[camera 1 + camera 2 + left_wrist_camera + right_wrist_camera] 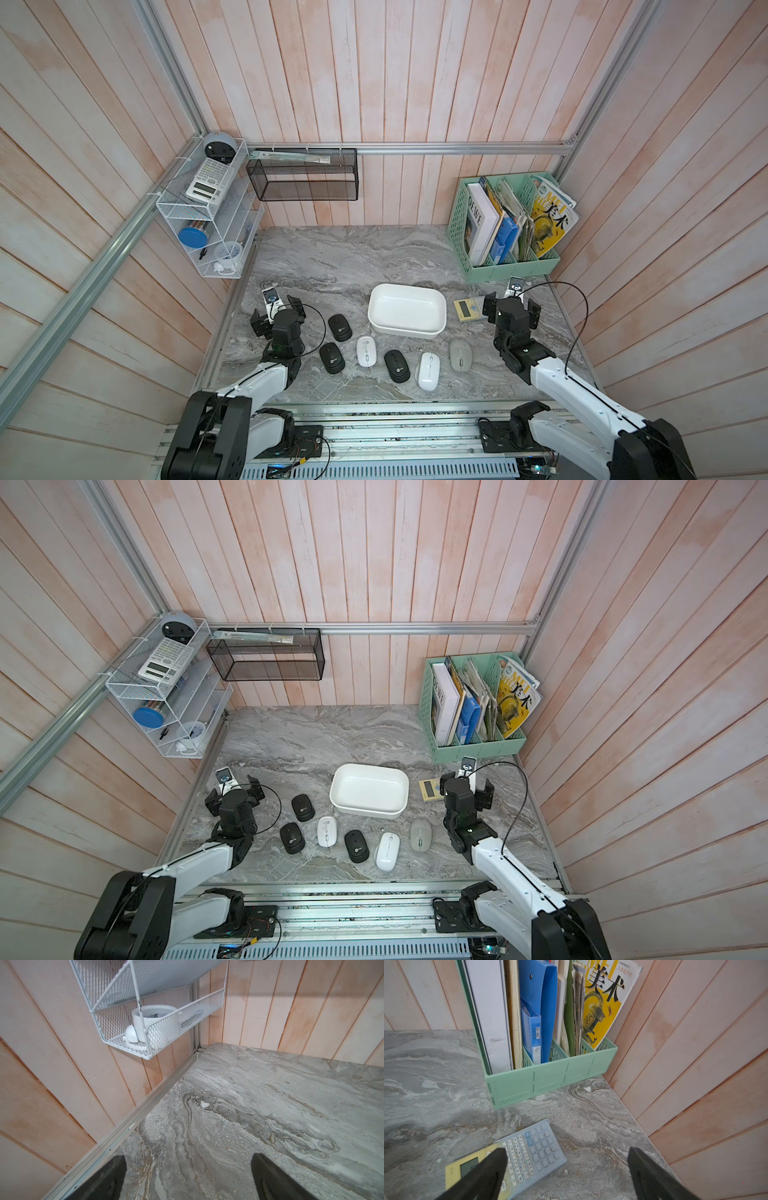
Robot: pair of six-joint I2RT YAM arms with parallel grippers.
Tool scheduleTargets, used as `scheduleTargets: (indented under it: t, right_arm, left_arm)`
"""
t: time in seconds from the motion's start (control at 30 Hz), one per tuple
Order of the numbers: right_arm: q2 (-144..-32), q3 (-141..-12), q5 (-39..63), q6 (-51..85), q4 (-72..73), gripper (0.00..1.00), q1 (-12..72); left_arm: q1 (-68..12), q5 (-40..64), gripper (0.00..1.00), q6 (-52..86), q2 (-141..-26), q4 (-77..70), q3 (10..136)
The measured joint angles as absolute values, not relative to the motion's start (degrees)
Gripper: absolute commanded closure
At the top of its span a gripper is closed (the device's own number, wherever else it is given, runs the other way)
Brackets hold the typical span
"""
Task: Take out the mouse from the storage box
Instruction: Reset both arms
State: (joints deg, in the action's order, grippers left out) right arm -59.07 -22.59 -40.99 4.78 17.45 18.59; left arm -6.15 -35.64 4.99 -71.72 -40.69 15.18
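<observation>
The left gripper (188,1159) stands wide, its fingers (112,1176) well apart over the table (249,1105), with nothing between them; ahead and to its left a wire shelf (166,1024) hangs on the wall

The right gripper (566,1151) is just as wide and grips nothing. Its left finger hangs over the yellow end of a calculator (533,1153); I cannot tell whether they touch. Straight ahead of it stands a file holder (550,1082)

The box (407,330) sits between the two grippers, nearer the right one, just beyond the calculator on that gripper's left, with its white floor showing

All six mice lie on the table outside the box, between the arms and back from the fingertips toward the robot's base. A black mouse (340,327) is just right of the left gripper, with a second black mouse (331,358) behind it. Further right come a white mouse (366,351), a third black mouse (397,365) and a long white mouse (429,371). A grey mouse (460,354) lies near the right arm, on its left
</observation>
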Motion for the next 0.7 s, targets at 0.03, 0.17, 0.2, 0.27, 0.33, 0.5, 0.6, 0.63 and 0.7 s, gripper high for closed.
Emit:
scheduleTargets:
  t: [0.03,0.17,0.2,0.27,0.33,0.5,0.6,0.63,0.7]
  right_arm:
    - [-60.6,-21.9,-40.8,4.2,19.5,0.02,18.2]
    - [-68.6,-19.4,-39.3,1.0,29.3,0.03,17.5]
    - [-70.6,-18.7,-39.0,0.1,32.2,0.02,17.4]
    - [-74.0,-17.4,-38.0,-1.2,38.1,0.03,17.0]
    - [-76.8,-15.7,-36.9,-2.7,43.9,0.03,16.6]
    - [-81.7,-14.0,-30.3,-4.8,54.5,0.03,13.8]
    - [-87.2,-14.1,-26.1,-4.4,60.8,0.03,10.7]
    - [-88.8,-14.1,-25.3,-4.2,62.0,0.02,10.1]
    - [-91.1,-14.3,-23.9,-3.9,62.6,0.02,8.9]
  left_arm:
    - [-5.5,-34.5,0.00,4.9,-73.5,-42.6,15.2]
    - [-2.6,-28.9,0.00,5.4,-78.1,-49.1,15.1]
    - [-2.0,-27.6,0.00,5.6,-80.1,-52.0,15.1]
    - [-1.3,-25.5,0.00,5.8,-85.2,-57.7,15.0]
    - [-1.1,-24.0,0.00,5.8,-89.2,-60.4,14.9]
    - [-1.0,-22.5,0.00,6.6,-89.5,-57.1,17.6]
    - [-0.9,-22.3,0.00,6.7,-89.4,-56.6,19.6]
    - [-0.9,-22.3,0.00,6.8,-89.4,-56.5,19.7]
    - [-0.9,-22.3,0.00,6.8,-89.4,-56.0,19.7]
